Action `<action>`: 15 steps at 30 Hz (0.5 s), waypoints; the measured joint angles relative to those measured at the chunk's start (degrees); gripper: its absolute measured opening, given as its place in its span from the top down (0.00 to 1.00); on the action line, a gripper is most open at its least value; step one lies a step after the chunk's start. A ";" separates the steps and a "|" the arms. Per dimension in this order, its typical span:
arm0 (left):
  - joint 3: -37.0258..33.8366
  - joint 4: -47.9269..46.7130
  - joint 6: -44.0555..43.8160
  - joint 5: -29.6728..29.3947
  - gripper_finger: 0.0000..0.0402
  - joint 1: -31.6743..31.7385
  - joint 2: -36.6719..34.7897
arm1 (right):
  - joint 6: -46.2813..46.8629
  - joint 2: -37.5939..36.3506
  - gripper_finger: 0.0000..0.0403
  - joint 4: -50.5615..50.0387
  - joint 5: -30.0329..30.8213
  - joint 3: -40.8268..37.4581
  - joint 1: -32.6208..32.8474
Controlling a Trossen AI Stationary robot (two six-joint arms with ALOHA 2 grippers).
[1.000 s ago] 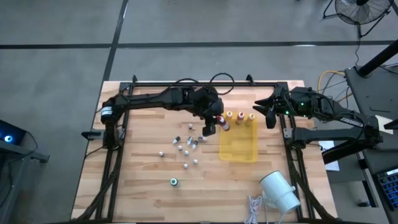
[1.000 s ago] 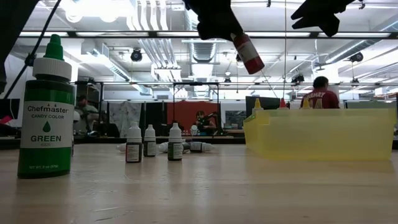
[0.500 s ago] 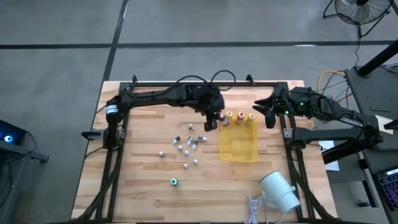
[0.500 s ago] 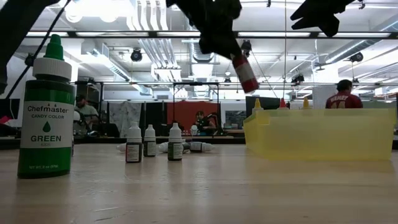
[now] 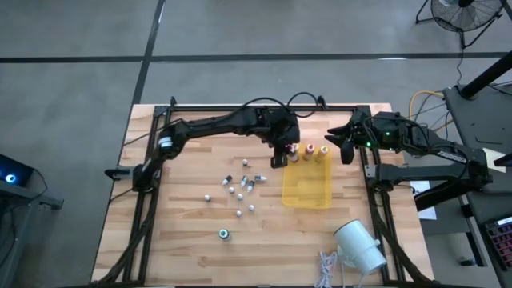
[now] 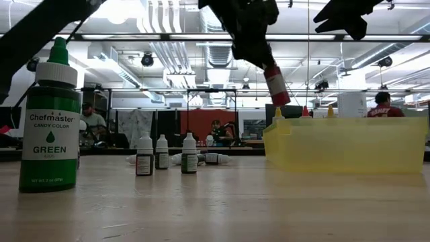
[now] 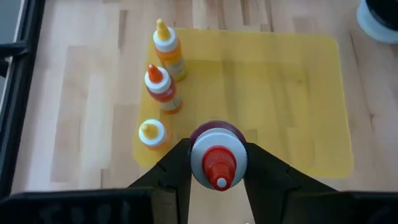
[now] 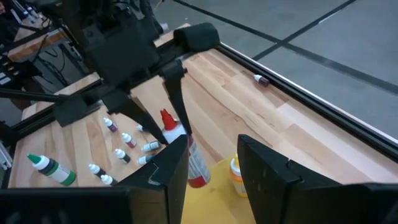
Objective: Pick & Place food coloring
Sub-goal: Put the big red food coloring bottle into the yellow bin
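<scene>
Holding the red-capped bottle [image 7: 217,158] clamped between its fingers [image 7: 170,168], your left gripper [image 5: 279,154] hangs above the far-left corner of the yellow tray [image 5: 308,189]. Note the bottle's long axis: in the low view it [image 6: 276,85] tilts, red cap up toward the jaws, base down and slanted toward the tray [image 6: 349,144], clear of the table [image 6: 222,202]. From the left wrist the cap tip points back between the fingers and the base faces the tray floor [image 7: 273,93].

Ahead of the jaws, three bottles stand upright in a row along one tray edge: a yellow-topped one [image 7: 152,132] nearest, an orange-red one [image 7: 161,89] next, an orange one [image 7: 168,50] farthest.

Your right gripper [image 5: 346,147] waits off the tray's far right side, raised, jaws parted with nothing between them.

Behind the left jaws, small vials [image 5: 240,186] lie scattered on the table; some stand upright [image 6: 163,153]. Green bottle [image 6: 50,121] stands upright, tip up, well apart from the tray.
</scene>
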 joint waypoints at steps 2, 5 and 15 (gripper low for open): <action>2.69 -1.78 0.71 -0.65 0.76 0.00 1.91 | 0.03 0.00 0.68 0.00 0.01 0.00 0.00; 4.23 -1.42 1.38 -2.78 0.76 -0.09 3.99 | 0.03 0.00 0.68 -0.01 0.28 0.00 0.00; -0.22 -0.76 3.54 -4.33 0.76 -0.57 4.27 | -0.24 0.00 0.68 -0.03 0.42 0.00 -0.01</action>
